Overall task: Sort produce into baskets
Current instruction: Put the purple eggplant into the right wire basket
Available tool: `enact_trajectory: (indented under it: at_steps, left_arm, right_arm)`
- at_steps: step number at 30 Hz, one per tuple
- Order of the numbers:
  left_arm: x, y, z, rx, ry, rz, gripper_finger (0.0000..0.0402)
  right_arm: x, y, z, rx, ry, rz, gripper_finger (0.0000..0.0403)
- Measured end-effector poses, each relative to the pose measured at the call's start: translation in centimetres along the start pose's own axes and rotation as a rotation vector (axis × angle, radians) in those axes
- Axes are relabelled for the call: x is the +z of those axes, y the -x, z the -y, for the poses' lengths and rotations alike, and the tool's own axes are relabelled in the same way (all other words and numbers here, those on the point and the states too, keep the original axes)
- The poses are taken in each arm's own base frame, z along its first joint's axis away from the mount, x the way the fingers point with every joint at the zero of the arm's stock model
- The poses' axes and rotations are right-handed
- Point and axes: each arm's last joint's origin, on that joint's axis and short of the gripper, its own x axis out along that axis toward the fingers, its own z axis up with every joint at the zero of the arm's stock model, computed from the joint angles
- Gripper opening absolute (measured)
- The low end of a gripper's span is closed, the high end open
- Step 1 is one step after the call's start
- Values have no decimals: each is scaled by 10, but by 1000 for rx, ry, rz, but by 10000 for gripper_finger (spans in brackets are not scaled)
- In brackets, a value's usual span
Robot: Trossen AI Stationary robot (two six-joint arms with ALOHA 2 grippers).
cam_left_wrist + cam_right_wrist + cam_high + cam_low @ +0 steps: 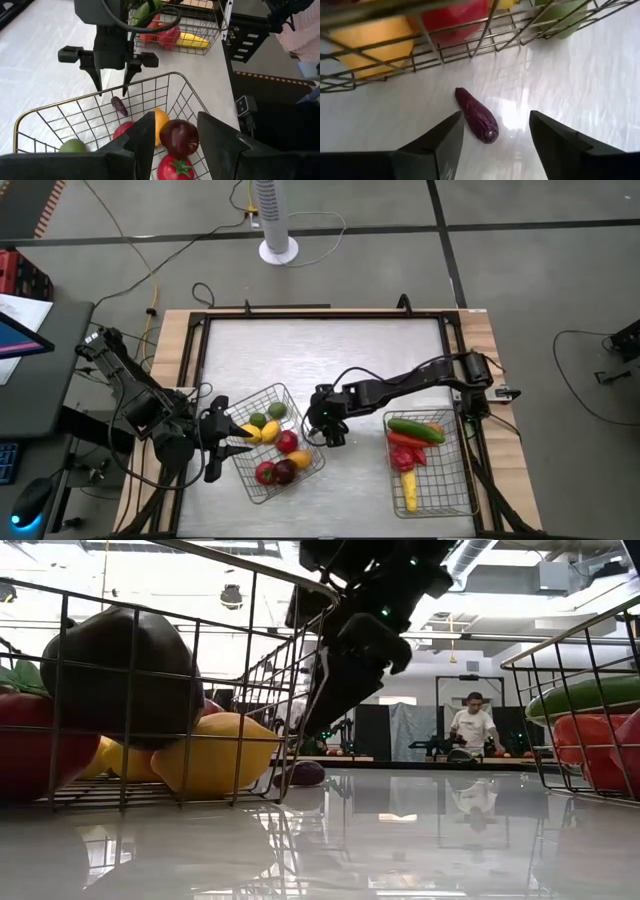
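Two rectangular silver wire-grid baskets sit on the pale, glossy tabletop (330, 355). The left basket (262, 486) lies turned at an angle, and the right basket (446, 502) sits square near the right edge.

In the left basket I count about seven pieces from above: one green round fruit (276, 410), a second green one (258, 420) beside it, a yellow lemon-shaped piece (269, 431), a red round fruit (287, 442), an orange-yellow piece (299, 458), a dark maroon round fruit (285, 471) and a red tomato with a green top (265, 473). They overlap, so the count may be off by one.

The right basket holds four that I can separate: a long green cucumber (416, 429), an orange carrot (403, 440) under it, a red pepper-like piece (406, 458) and a yellow corn cob (409, 489).

One small dark purple eggplant-shaped piece (478, 116) lies alone on the tabletop, just outside the left basket's wall.

The right hand (333, 436) hangs directly above this purple piece with its two fingers spread wide on either side, not touching it. The left hand (232, 442) hovers at the left basket's outer edge, fingers also parted and holding nothing.

In the low view, a person (472, 723) stands far back in the room.
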Motion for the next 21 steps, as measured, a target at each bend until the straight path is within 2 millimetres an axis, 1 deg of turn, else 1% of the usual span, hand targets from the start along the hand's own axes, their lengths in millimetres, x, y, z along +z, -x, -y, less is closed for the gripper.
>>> enact_trajectory:
  at_steps: [5,11,17,21]
  left_arm:
    - [0,0,0,0,-1,0,133]
    - [0,0,0,0,-2,-1,133]
    - [0,0,0,0,-2,-1,133]
    - [0,0,0,0,-1,-1,133]
  right_arm:
    - [-14,-10,-2,22,-10,28,253]
    - [-24,-18,-4,25,-18,97,253]
    - [-28,-24,-5,33,-19,75,248]
    - [-27,-23,-5,38,-19,82,227]
